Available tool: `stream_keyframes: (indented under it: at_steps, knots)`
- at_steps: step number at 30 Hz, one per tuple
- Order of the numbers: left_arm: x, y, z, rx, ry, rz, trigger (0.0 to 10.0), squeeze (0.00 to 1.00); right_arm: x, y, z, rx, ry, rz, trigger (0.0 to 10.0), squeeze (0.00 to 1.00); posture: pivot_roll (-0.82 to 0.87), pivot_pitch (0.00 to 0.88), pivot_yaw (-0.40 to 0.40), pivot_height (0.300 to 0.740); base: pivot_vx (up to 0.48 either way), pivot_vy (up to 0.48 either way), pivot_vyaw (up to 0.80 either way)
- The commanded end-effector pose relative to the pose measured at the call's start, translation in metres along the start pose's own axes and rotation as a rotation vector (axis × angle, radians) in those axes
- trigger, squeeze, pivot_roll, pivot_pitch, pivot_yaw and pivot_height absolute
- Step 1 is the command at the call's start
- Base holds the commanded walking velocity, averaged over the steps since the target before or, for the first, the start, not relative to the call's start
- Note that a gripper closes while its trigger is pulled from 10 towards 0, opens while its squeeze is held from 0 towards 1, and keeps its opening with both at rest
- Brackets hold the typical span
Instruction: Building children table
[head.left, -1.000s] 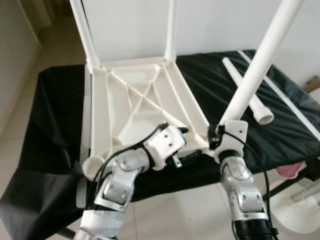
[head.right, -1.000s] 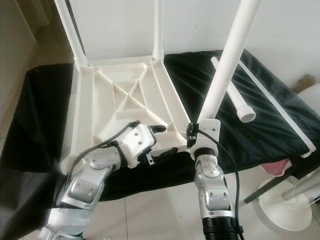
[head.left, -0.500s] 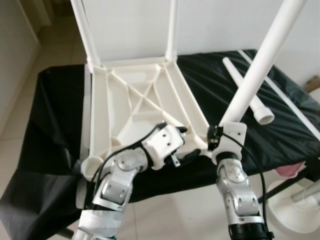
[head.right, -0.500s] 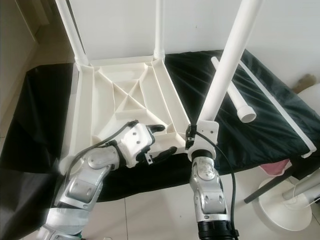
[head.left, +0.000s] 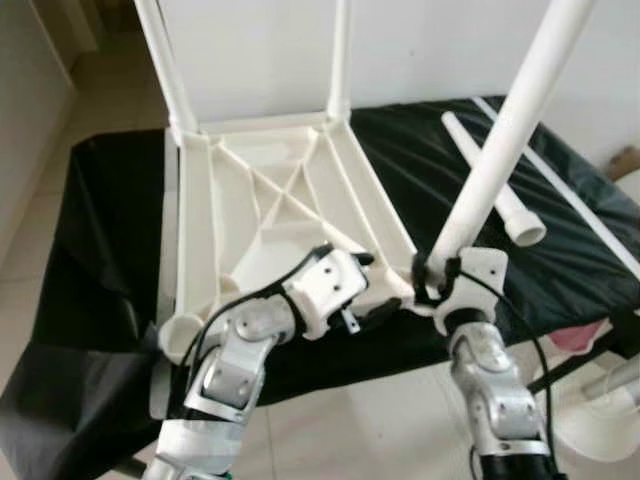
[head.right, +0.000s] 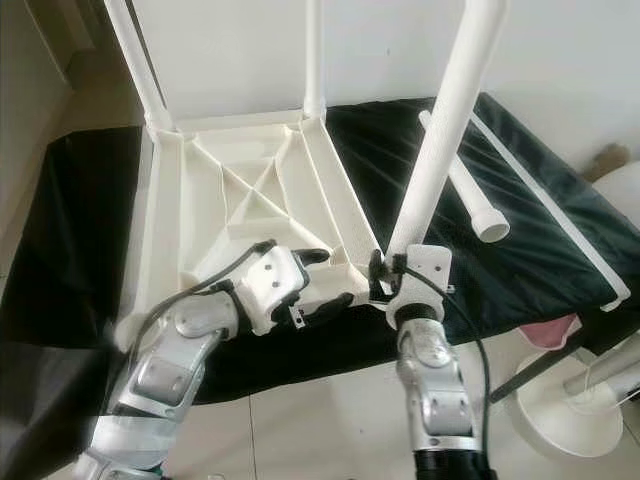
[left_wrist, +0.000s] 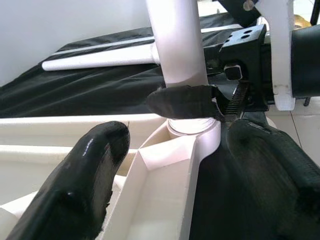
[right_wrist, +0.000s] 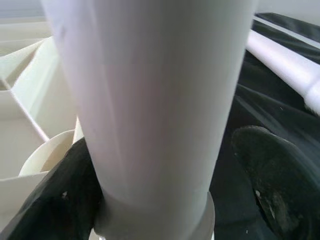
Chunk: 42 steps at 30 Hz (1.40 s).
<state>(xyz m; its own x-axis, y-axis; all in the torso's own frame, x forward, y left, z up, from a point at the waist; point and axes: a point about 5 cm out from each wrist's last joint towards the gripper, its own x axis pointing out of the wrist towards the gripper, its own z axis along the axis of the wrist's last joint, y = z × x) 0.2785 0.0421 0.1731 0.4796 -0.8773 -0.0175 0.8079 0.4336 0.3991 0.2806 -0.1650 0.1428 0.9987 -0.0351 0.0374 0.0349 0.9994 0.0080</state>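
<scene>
The white plastic tabletop (head.left: 197, 240) lies upside down on a black-covered table, with two white legs (head.left: 164, 60) standing in its far corners. My right gripper (head.left: 432, 278) is open around the lower end of a third white leg (head.left: 500, 150), which tilts up to the right. Its foot sits at the near right corner socket (left_wrist: 192, 127). My left gripper (head.left: 375, 288) is open around the tabletop's near rim just left of that corner, one finger (left_wrist: 92, 172) inside the rim and one outside. In the right wrist view the leg (right_wrist: 150, 100) stands between black fingers (right_wrist: 52, 202).
A loose white leg (head.left: 520, 215) lies on the black cloth (head.left: 110, 230) to the right of the tabletop. A thin white strip (head.left: 585, 215) runs along the cloth's right side. A round white stand base (head.right: 570, 405) sits on the tiled floor at lower right.
The third leg has leaned a little more upright, its top swinging left, while my right forearm has shifted right. My left gripper stays around the rim.
</scene>
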Motion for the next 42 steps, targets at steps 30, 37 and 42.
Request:
stream_keyframes:
  at_steps: [30,37,42]
  knots:
    - [0.006,0.007,0.005,0.012,-0.021,0.09,10.0,0.0,0.031,-0.019,0.004,-0.178,0.008,0.58,0.0,0.0,-0.03,0.058,-0.019,0.74,0.0,0.0,0.0]
    - [0.006,0.007,0.005,0.011,-0.022,0.089,10.0,0.0,0.029,-0.022,0.001,-0.164,0.009,0.582,0.0,0.0,-0.04,0.058,-0.014,0.74,0.0,0.0,0.0]
    - [0.005,0.008,0.005,0.012,-0.021,0.086,10.0,0.0,0.028,-0.023,0.0,-0.153,0.011,0.573,10.0,0.0,-0.04,0.06,-0.01,0.74,0.0,0.0,0.0]
